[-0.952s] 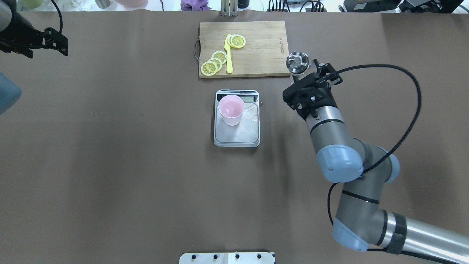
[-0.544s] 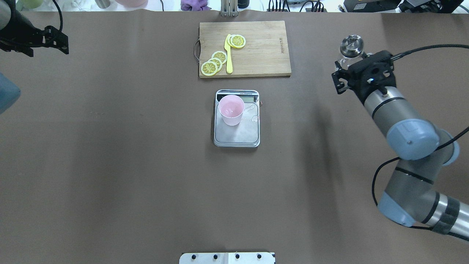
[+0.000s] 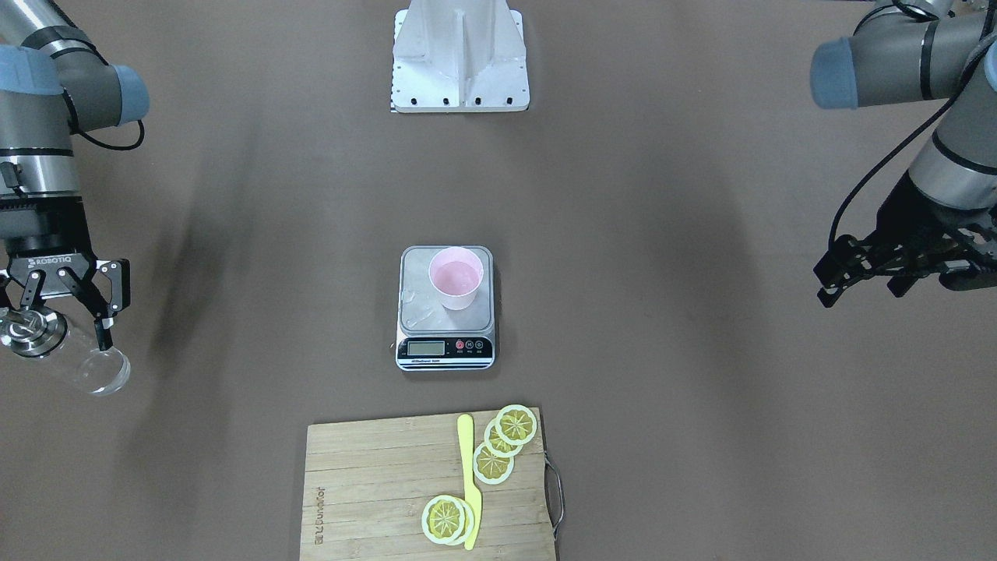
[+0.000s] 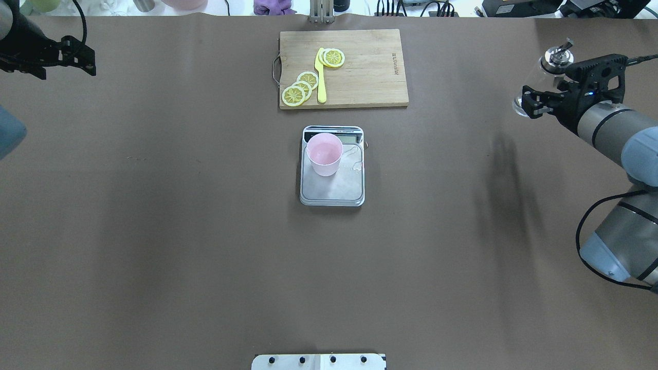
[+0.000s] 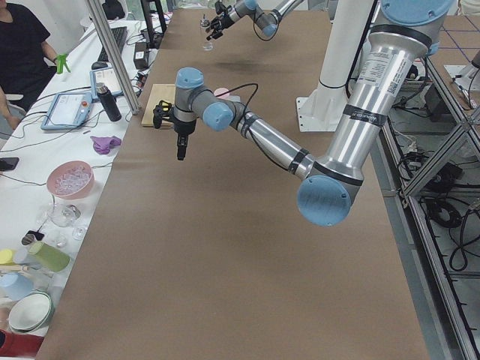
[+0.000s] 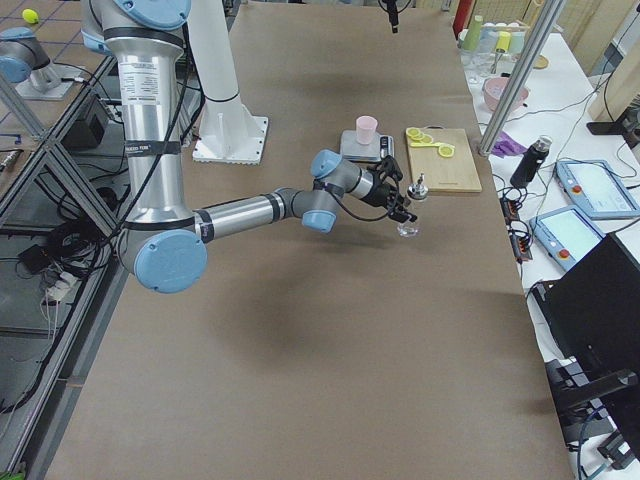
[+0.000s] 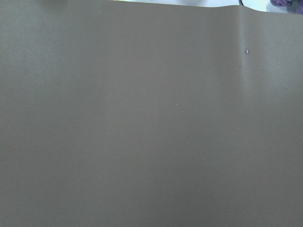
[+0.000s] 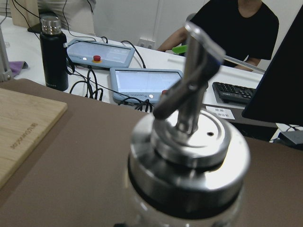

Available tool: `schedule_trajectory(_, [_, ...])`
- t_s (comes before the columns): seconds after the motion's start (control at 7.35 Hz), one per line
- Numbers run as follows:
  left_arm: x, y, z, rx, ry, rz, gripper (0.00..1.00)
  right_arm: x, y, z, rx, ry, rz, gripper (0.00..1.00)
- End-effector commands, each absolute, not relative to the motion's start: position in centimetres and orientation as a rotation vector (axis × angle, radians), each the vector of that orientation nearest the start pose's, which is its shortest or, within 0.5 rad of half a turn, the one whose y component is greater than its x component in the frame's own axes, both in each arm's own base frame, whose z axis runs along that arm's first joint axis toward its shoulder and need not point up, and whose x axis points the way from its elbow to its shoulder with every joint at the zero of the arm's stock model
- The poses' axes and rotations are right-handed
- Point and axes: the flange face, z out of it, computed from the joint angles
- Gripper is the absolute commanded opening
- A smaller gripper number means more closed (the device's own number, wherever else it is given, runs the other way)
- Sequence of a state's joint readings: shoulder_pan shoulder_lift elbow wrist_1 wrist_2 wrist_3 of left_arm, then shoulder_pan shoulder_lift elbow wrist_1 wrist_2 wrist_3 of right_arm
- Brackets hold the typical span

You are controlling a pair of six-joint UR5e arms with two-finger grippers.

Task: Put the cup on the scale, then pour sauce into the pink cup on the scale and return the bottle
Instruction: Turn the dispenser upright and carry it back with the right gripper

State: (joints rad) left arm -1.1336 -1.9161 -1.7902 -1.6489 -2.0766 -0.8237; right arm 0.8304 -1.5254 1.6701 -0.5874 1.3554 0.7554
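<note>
My right claw (image 3: 56, 331) pinches a small clear glass bottle with a shiny silver pourer cap (image 3: 82, 362), held tilted and clear of the brown table (image 3: 662, 389), far out to my right. Well apart, at mid-table, the small pale pink plastic cup (image 3: 456, 287) stands on the steel platform of the flat kitchen scale (image 3: 417, 308). Beyond the scale lies a wooden cutting board (image 3: 374, 483) bearing lemon slices (image 3: 516, 425) and a yellow knife (image 3: 467, 483). My left claw (image 3: 857, 276) hangs above the table's opposite end; it is spread wide.
</note>
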Motion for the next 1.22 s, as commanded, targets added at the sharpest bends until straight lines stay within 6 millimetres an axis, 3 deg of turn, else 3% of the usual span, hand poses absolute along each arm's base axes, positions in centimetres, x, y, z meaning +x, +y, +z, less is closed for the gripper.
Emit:
schedule_trajectory(0.0, [17.9,-58.4,35.9,0.227,0.769,-0.202,0.98,-24.5,-50.0,52.9,0.867,-0.593,0.12,0.1])
schedule_trajectory(0.14, [17.9,-58.5,36.0,0.225,0.767,-0.203,0.98,-24.1,-49.4,53.9,0.85,-0.582,0.105,0.1])
schedule_trajectory(1.09, [18.1,-58.6,36.5,0.217,0.762,-0.202,0.98,-24.2,-49.0,54.9,0.819,-0.589,0.088,0.23])
